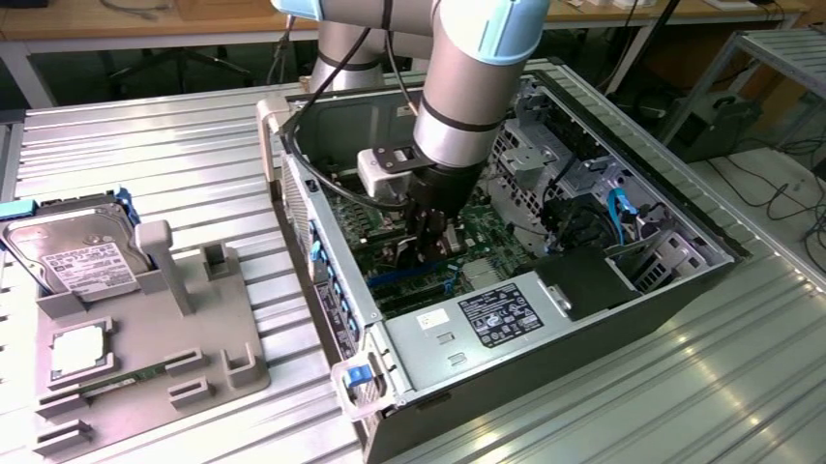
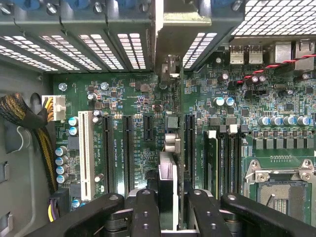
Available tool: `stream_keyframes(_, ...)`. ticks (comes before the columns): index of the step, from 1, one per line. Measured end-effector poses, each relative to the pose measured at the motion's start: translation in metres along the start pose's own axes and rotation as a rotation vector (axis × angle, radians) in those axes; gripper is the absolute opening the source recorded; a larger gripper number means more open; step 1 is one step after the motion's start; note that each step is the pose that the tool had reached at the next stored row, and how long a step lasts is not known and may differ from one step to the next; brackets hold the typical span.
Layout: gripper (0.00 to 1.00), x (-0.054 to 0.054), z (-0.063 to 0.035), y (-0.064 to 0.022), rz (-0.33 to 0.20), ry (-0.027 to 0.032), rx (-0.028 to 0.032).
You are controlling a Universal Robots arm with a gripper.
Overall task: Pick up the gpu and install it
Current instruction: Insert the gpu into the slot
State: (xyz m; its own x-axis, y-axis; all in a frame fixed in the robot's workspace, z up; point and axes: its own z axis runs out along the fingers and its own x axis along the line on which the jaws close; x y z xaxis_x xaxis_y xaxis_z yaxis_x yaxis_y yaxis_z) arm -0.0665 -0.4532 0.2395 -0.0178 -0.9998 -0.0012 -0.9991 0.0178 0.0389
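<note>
My gripper (image 2: 167, 210) is clamped on the gpu (image 2: 168, 148), which I see edge-on from the wrist view, standing upright over the motherboard (image 2: 128, 98) between the black expansion slots (image 2: 126, 153). Beyond it the card's bracket meets the case's rear slot covers (image 2: 89, 47). Outside the computer case (image 1: 516, 329), a hard drive (image 1: 77, 261) sits in its grey holder (image 1: 155, 348).

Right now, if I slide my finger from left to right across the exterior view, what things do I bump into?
hard drive → grey holder tray → blue latch on the case corner → gripper holding the gpu over the motherboard → black box inside the computer case
</note>
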Motion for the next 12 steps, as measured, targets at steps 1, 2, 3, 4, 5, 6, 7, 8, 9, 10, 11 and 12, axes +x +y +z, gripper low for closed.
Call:
stream_keyframes(1,0.27,0.0000,-0.0001,0.0000,0.000,0.0001,-0.0002)
stream_keyframes(2,0.27,0.0000,-0.0001,0.0000,0.000,0.0002,-0.0003)
stream_keyframes(3,0.27,0.0000,0.0000,0.0000,0.000,0.0001,-0.0004)
stream_keyframes(4,0.27,0.0001,-0.0001,-0.0001,0.000,-0.0002,-0.0005)
stream_keyframes(5,0.27,0.0005,0.0000,-0.0002,0.000,-0.0014,-0.0006)
stream_keyframes(6,0.27,0.0011,0.0000,-0.0002,0.000,-0.0026,-0.0007)
stream_keyframes(7,0.27,0.0016,0.0000,-0.0001,0.000,-0.0035,-0.0009)
stream_keyframes(8,0.27,0.0022,0.0000,-0.0001,0.000,-0.0039,-0.0010)
stream_keyframes(9,0.27,0.0032,0.0000,-0.0001,0.000,-0.0041,-0.0011)
stream_keyframes(10,0.27,0.0044,0.0000,-0.0001,0.000,-0.0042,-0.0012)
stream_keyframes(11,0.27,0.0050,0.0000,-0.0001,0.000,-0.0042,-0.0013)
stream_keyframes(12,0.27,0.0050,0.0000,-0.0001,0.000,-0.0042,-0.0013)
